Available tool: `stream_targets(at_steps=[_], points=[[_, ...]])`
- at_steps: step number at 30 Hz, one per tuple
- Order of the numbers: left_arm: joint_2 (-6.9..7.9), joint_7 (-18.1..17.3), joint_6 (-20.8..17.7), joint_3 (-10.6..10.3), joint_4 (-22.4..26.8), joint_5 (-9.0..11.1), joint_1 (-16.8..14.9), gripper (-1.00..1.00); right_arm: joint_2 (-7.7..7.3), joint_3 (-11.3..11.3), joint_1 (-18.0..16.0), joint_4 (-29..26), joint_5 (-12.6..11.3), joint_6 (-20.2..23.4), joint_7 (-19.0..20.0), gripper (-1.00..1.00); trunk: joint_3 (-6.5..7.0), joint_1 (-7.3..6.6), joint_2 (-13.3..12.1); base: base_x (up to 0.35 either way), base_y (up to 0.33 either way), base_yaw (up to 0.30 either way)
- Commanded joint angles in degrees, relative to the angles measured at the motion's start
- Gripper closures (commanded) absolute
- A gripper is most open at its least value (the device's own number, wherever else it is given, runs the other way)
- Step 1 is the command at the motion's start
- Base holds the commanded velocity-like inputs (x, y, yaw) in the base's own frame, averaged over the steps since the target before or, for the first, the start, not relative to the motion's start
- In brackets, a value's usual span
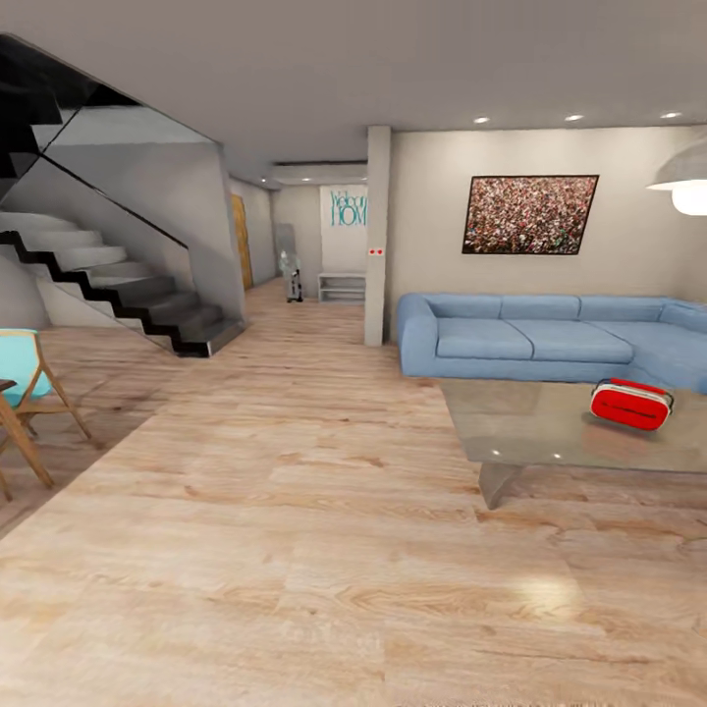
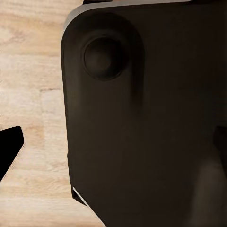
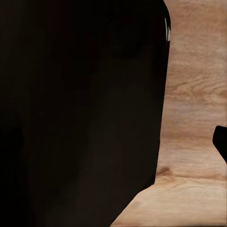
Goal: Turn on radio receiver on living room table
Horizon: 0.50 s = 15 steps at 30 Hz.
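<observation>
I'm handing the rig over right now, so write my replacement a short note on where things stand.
Grippers: the wrist views show a dark robot body over wood floor; whether the jaws are open or shut cannot be told.
Things: the radio receiver sits on the table, in front of the blue sofa, ahead and to the right.
Done: the living room is in sight.
Left: drive to the table, reach the radio and switch it on.

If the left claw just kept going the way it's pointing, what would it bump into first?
Probably the wood floor. The left wrist view looks along the claw, with a big dark robot part close beside it and floor planks beyond. How far off the floor lies is hard to judge.
</observation>
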<state>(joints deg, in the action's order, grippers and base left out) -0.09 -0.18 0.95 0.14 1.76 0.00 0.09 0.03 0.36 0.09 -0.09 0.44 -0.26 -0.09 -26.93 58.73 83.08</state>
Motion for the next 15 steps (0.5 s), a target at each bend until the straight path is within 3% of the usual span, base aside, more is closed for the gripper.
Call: stream_targets(at_steps=[1, 15], points=[[0.00, 0.00, 0.00, 0.00, 0.00, 0.00, 0.00, -1.00, -0.01, -0.01, 0.00, 0.00, 0.00, 0.00, 0.00, -1.00, 0.00, 0.00, 0.00, 0.000, 0.000, -0.284], [0.00, 0.00, -0.01, -0.04, 0.00, 0.00, 0.00, -1.00, -0.01, 0.02, 0.00, 0.00, 0.00, 0.00, 0.00, -1.00, 0.00, 0.00, 0.00, 0.000, 0.000, -0.284]])
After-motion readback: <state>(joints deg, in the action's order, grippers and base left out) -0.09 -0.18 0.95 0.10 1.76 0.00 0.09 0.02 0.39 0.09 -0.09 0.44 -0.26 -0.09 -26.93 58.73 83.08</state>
